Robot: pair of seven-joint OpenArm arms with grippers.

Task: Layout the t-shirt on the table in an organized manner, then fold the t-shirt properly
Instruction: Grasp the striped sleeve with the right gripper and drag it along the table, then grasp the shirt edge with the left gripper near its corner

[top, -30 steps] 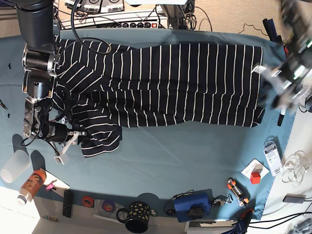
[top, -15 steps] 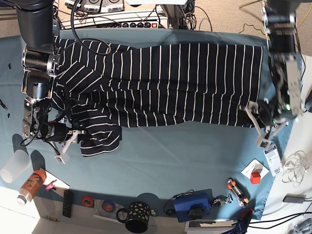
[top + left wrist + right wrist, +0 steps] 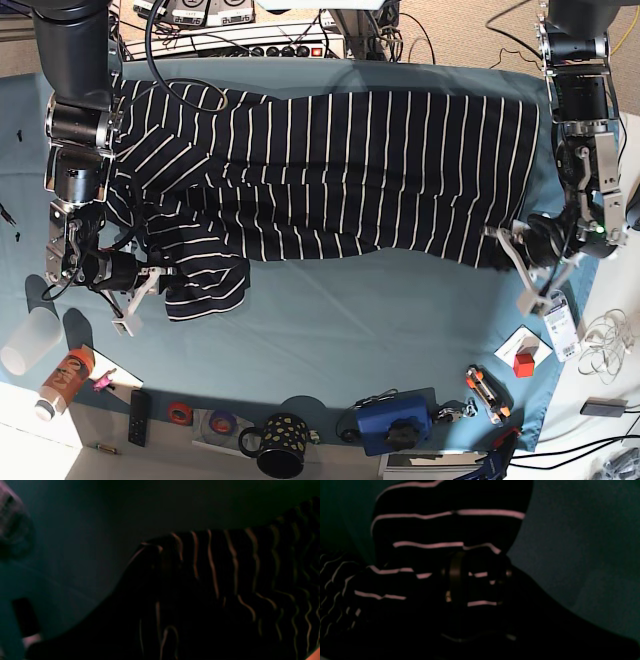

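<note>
The dark striped t-shirt (image 3: 350,170) lies spread lengthwise along the far half of the teal table (image 3: 380,320). Its left end is bunched, and a crumpled sleeve (image 3: 205,280) hangs toward me. My right gripper (image 3: 150,283) is part open around that sleeve. In the right wrist view, striped fabric (image 3: 445,530) is wedged between its dark fingers (image 3: 455,580). My left gripper (image 3: 520,265) sits at the shirt's lower right hem corner. In the dim left wrist view that corner (image 3: 200,580) bunches up against the jaws, which look shut on it.
Along the near edge stand a patterned mug (image 3: 283,445), a blue device (image 3: 395,420), a remote (image 3: 140,415), an orange can (image 3: 62,380) and a clear cup (image 3: 30,340). A red block (image 3: 524,365) and a white card (image 3: 560,320) lie at the right. Cables and electronics (image 3: 230,35) line the far edge.
My left arm swung in from the right edge down onto the shirt's lower right corner and its jaws closed there. The right arm and sleeve have not moved.
</note>
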